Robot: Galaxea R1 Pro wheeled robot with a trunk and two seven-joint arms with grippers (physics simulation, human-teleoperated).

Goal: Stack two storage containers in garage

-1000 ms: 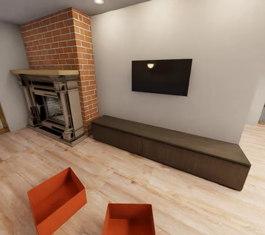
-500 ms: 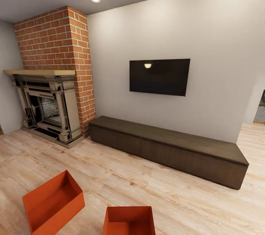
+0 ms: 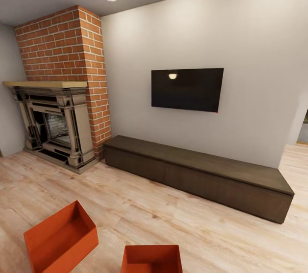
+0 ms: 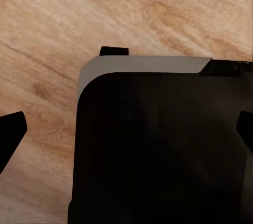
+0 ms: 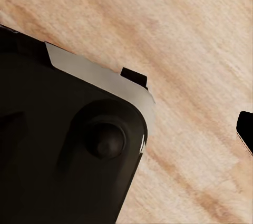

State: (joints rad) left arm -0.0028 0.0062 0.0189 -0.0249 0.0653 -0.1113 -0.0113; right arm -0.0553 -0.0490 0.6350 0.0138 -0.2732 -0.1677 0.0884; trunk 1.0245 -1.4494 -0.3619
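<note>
You have two orange-red storage containers on the wood plank floor. The left bin lies angled, long axis toward the dark cabinet; the right bin sits square, cropped. Gripper openings: you cannot tell.

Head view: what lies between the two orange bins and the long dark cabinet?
Nothing but bare light wood flooring in the head view. The left bin and right bin sit on it, well short of the cabinet.
</note>
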